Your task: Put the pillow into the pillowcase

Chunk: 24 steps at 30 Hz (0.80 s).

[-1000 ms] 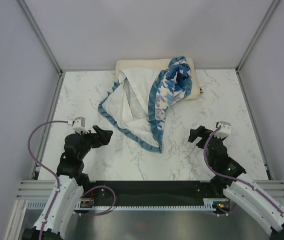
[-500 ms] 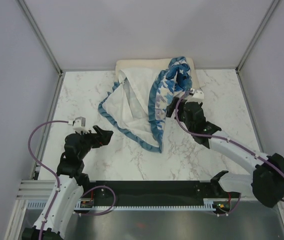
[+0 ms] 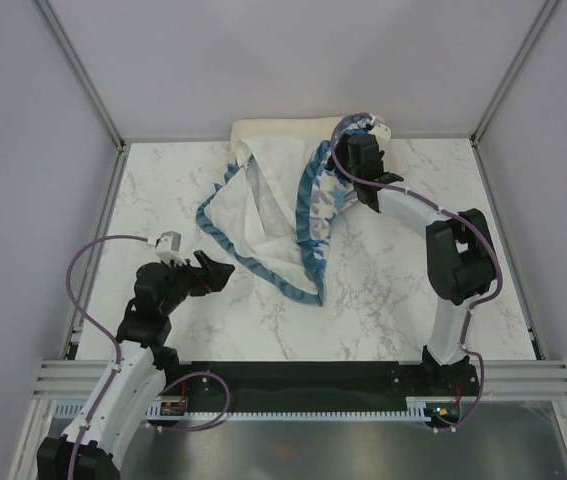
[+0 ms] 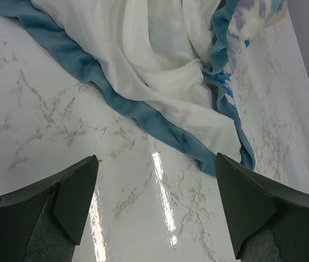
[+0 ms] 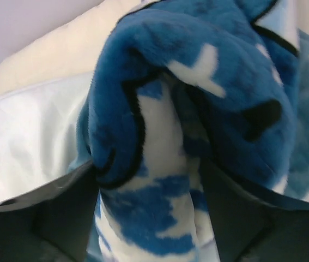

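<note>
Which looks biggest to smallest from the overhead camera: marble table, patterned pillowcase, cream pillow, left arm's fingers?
1. marble table, largest
2. pillowcase
3. pillow, counting only its uncovered strip; most is hidden under the pillowcase
4. left arm's fingers, smallest

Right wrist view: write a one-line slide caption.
Right gripper open, fingers straddling a bunched fold of the blue-and-white pillowcase, with the cream pillow behind.
</note>
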Motion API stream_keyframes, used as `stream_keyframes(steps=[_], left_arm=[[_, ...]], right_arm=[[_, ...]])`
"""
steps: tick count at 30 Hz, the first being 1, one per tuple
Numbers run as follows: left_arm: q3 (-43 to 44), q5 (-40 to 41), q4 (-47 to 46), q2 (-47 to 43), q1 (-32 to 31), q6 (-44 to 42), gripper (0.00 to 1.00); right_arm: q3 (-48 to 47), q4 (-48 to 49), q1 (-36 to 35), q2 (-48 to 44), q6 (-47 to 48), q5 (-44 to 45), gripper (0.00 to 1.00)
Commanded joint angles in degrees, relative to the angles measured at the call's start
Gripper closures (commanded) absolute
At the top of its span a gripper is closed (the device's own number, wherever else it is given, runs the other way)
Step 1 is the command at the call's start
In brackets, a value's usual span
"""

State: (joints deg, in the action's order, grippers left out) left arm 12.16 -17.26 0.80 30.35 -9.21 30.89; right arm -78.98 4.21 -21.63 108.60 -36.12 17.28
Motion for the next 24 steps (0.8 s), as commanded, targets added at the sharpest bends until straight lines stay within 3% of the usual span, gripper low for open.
stream_keyframes(steps=[1,2,3,7,13,18,24], left_arm=[[3.12,-0.95,-3.35,3.22,-3.77,2.94,0.05],[4.43,-0.24,-3.17,5.23,-5.27,3.03,0.05],[5.06,0.9,-2.82,6.03,-6.94,3.64,0.07],[8.04,7.92,-2.03,11.3,-17.14,5.84,0.09],[14.98,17.05,1.37,23.77,-30.84,6.81,0.16],[26.14,22.35,5.87,36.78,-41.22,6.46,0.2],[37.48,26.83,9.22,52.16,-51.42,3.65,0.21]], right_arm=[[-6.71,-1.22,-0.35,2.32,0.61,-3.3,0.29],[-6.8,-1.48,-0.35,2.15,0.7,-3.04,0.38],[-6.28,-1.31,-0.35,1.45,0.7,-2.78,0.6],[0.04,1.85,-0.35,-5.48,0.61,-0.05,0.85],[7.95,1.68,0.01,-15.25,1.66,2.76,0.92],[14.02,1.68,0.62,-20.96,1.49,4.52,1.0],[17.89,-0.16,2.11,-26.33,0.35,6.28,1.0]])
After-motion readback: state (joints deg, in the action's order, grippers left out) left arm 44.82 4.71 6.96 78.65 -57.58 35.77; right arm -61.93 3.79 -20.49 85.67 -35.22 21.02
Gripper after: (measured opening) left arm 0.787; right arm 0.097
